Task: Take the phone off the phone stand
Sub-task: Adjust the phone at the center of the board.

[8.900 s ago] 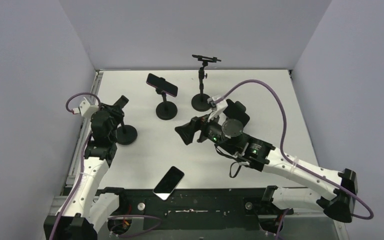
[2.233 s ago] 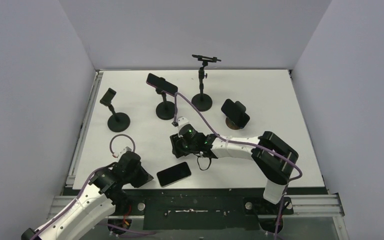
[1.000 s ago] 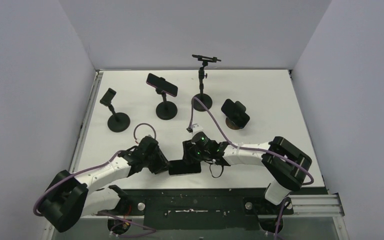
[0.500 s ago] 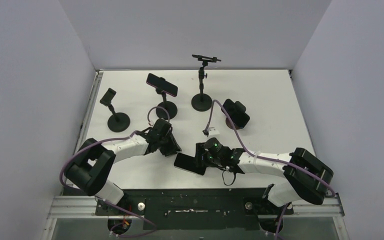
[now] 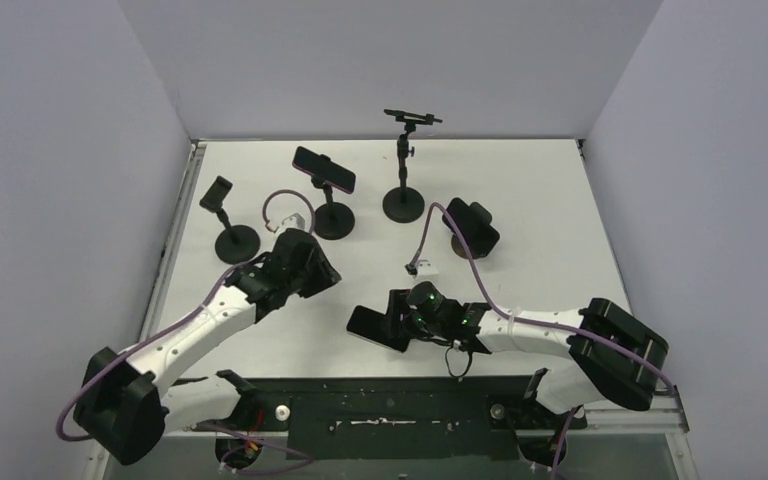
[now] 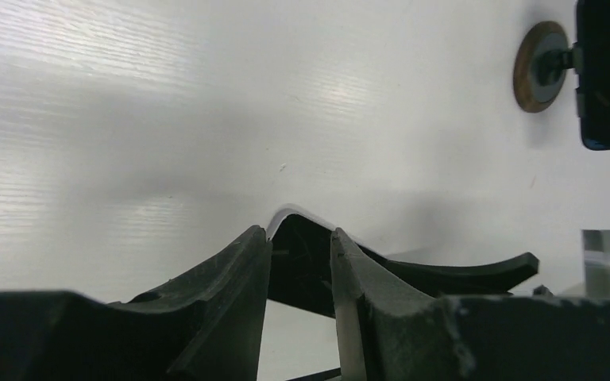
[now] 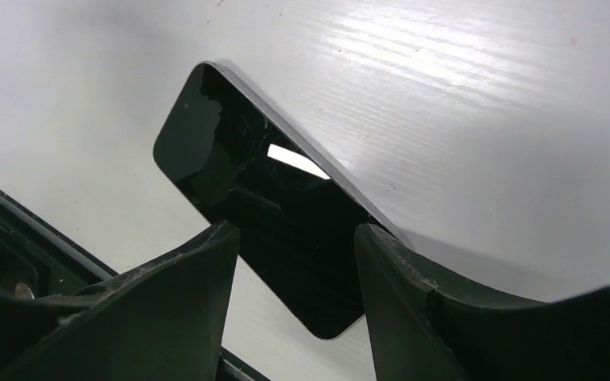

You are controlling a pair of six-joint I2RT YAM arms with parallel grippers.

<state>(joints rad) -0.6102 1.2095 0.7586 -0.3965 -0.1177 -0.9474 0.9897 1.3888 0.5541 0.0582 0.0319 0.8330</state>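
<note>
Black phone lies flat near the tabletop's front edge, half hidden by our right gripper; we cannot tell its grip. Our left gripper, slightly parted and empty, has drawn away.

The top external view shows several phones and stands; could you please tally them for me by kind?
Phone stands: 4 (left stand, middle stand, tall stand, brown-based stand)
Phones: 3 (loose phone near the front edge, phone on the middle stand, phone on the brown-based stand)
Total: 7
Clamps on the left and tall stands look empty.
</note>
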